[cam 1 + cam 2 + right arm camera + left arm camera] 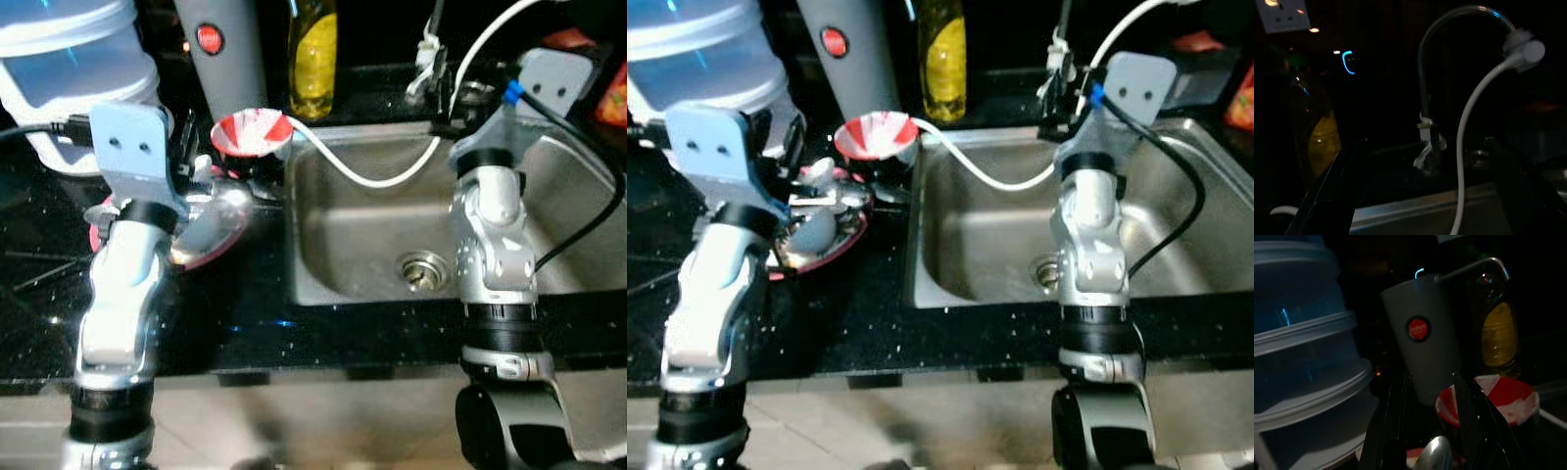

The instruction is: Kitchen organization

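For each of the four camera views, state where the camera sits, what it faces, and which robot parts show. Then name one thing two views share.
Left eye view: on the head, looking down at the sink; both silver arms show.
Right eye view: beside it, same scene.
Left wrist view: along the left gripper, fingers apart, toward a grey cylinder and red-and-white bowl.
Right wrist view: along the right gripper, fingers apart, toward the faucet.
Shared: both wrist views catch the yellow bottle.

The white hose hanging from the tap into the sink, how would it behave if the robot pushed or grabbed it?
The white hose sags in a loose curve across the sink, so it likely bends and swings rather than resists. It looks thin, so probably light. One end is fixed at the tap, so it should spring back, not come away.
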Motion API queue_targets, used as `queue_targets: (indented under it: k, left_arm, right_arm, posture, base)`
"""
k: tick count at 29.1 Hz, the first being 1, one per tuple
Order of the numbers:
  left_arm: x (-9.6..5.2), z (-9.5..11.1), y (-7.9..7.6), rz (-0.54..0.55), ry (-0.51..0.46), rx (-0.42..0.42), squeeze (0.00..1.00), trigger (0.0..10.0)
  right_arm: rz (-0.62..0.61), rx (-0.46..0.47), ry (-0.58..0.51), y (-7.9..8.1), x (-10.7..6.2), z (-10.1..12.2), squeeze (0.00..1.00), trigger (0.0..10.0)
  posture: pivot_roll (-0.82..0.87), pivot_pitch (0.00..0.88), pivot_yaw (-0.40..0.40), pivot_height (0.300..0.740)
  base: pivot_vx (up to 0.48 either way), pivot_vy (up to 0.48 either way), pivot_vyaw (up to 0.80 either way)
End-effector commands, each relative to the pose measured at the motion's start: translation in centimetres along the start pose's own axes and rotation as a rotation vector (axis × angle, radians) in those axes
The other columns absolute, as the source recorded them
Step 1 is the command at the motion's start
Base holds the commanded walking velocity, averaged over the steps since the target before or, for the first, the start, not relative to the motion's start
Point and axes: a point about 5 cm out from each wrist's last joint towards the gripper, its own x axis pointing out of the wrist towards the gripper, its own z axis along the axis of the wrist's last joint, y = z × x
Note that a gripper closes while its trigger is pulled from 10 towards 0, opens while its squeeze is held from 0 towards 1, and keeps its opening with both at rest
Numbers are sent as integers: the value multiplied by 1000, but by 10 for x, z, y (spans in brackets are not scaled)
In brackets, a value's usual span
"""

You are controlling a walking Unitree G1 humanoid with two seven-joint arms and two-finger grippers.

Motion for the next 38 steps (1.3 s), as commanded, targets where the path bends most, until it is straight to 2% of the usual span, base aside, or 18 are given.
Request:
queue_targets:
  k: [1, 4, 7, 12, 17, 21, 24, 25, 26, 27, 30, 33, 36, 38]
  left_arm:
    - [-4, -3, -1, 3, 22, 3, 0, 10000]
    - [-5, -6, -2, -2, 43, 5, 0, 10000]
    - [-12, -22, -6, 6, 157, 42, 0, 10000]
    - [-14, -24, -9, 18, 194, 41, 0, 10000]
    - [-14, -24, -7, -10, 268, 159, 0, 10000]
    - [-16, -13, -4, -97, 257, 293, 0, 10000]
    - [-17, -7, -8, -151, 248, 304, 0, 10000]
    - [-14, -2, -16, -183, 221, 277, 235, 10000]
    - [-14, -2, -16, -183, 221, 277, 235, 10000]
    - [-7, 3, -33, -231, 199, 196, 1000, 10000]
    - [-6, -4, -44, -262, 251, 192, 1000, 10000]
    - [-12, -12, -42, -255, 327, 191, 1000, 10000]
    - [-17, -12, -40, -257, 348, 187, 1000, 10000]
    - [-25, -12, -38, -267, 361, 229, 1000, 10000]
  right_arm:
    - [16, 3, 0, 4, 1, 1, 0, 10000]
    - [22, 2, 1, 4, 2, 0, 0, 10000]
    - [40, -1, 20, 7, 0, -5, 0, 10000]
    - [49, -2, 36, 10, -1, -9, 0, 10000]
    - [69, -7, 48, 10, 1, -11, 0, 10000]
    - [80, -15, 46, 8, 3, -11, 0, 10000]
    - [75, -16, 46, 7, 4, -11, 0, 10000]
    - [74, -16, 47, 7, 4, -12, 0, 10000]
    - [74, -16, 47, 7, 4, -12, 0, 10000]
    - [76, -12, 52, 8, 4, -13, 0, 10000]
    - [93, -4, 45, 13, 4, -12, 0, 10000]
    - [99, 1, 39, 14, 4, -11, 0, 10000]
    - [98, 0, 45, 13, 3, -12, 0, 10000]
    - [98, -3, 50, 12, 2, -14, 0, 10000]
  posture:
    - [57, 0, 50, 740]
    - [59, 0, 47, 740]
    - [64, 0, 40, 740]
    - [79, 0, 32, 740]
    - [96, 0, 32, 740]
    - [104, 0, 34, 740]
    - [106, 0, 35, 740]
    - [114, 0, 30, 740]
    - [114, 0, 30, 740]
    - [119, 0, 26, 740]
    - [105, 0, 32, 740]
    - [102, 0, 33, 740]
    - [96, 0, 34, 740]
    - [96, 0, 32, 740]
  base:
    - [0, 0, 0]
    - [0, 0, 0]
    - [0, 0, 0]
    - [0, 0, 0]
    - [0, 0, 0]
    - [0, 0, 0]
    - [0, 0, 0]
    - [0, 0, 0]
    - [0, 0, 0]
    - [0, 0, 0]
    - [0, 0, 0]
    - [0, 0, 0]
    - [0, 0, 0]
    - [0, 0, 0]
